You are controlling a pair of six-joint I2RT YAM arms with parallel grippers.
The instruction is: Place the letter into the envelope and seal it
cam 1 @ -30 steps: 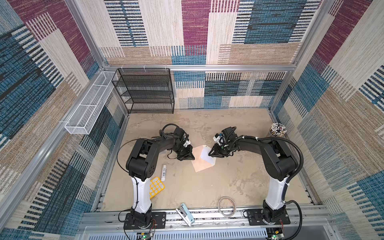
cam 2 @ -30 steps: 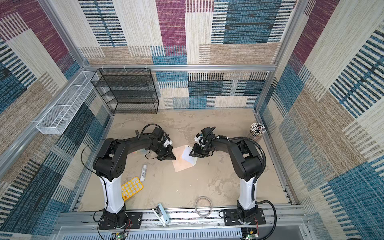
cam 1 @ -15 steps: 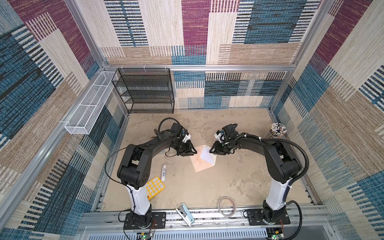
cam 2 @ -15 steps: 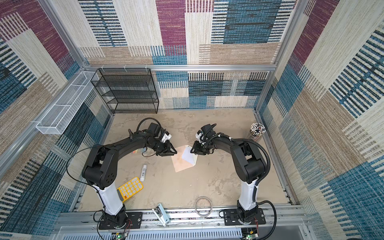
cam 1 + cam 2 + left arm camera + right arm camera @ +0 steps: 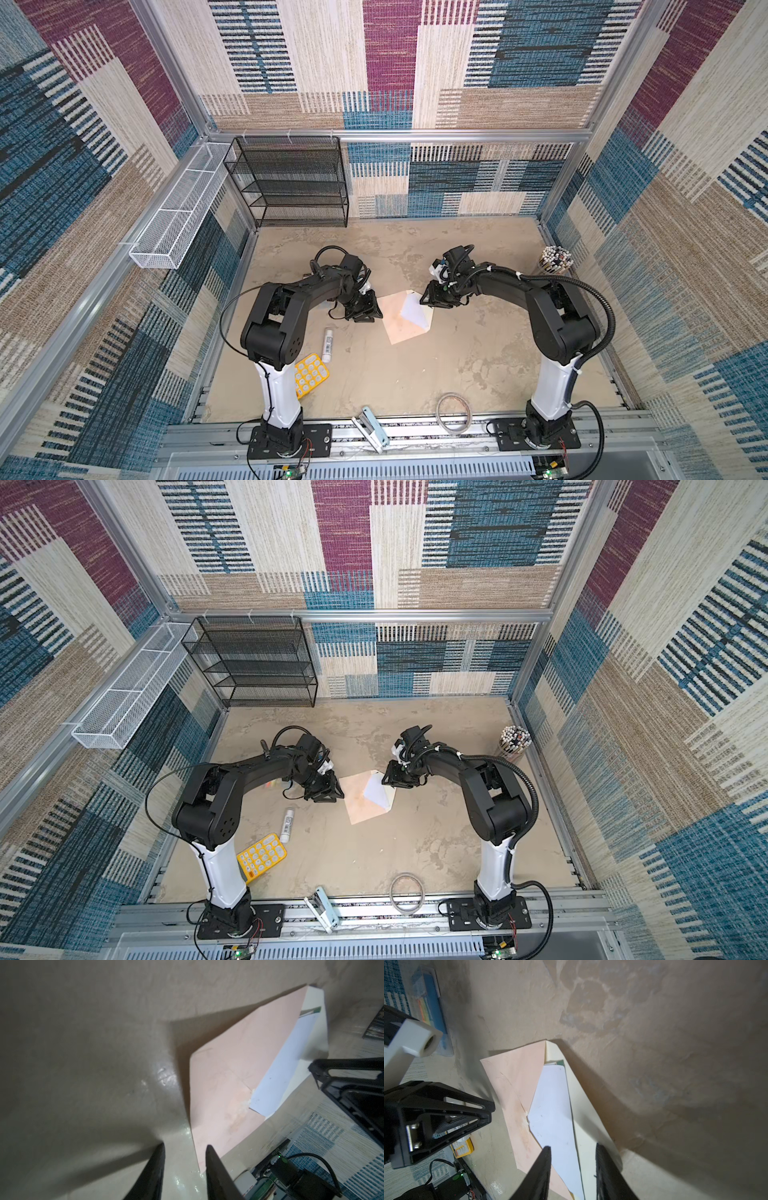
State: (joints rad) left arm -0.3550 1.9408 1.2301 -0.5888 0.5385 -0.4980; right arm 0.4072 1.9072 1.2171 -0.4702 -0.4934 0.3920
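The left claw (image 5: 185, 1146) is open, its tips apart over bare desk (image 5: 83, 1064) just beside a corner of the envelope, holding nothing. The envelope (image 5: 401, 322) lies flat mid-desk between the two arms. It is thin, light peach paper that would likely slide or buckle if pushed, so pinning its body flat looks wiser than pinching it. The letter (image 5: 552, 1109) appears tucked into the pocket, with its white face and a sliver of green border showing at the mouth. It looks floppy and is best nudged by its exposed edge. The cream flap (image 5: 583, 1118) lies open beside it, and its free edge seems the place to grip for folding. The right claw (image 5: 573, 1146) hovers open above the letter and flap, gripping nothing.
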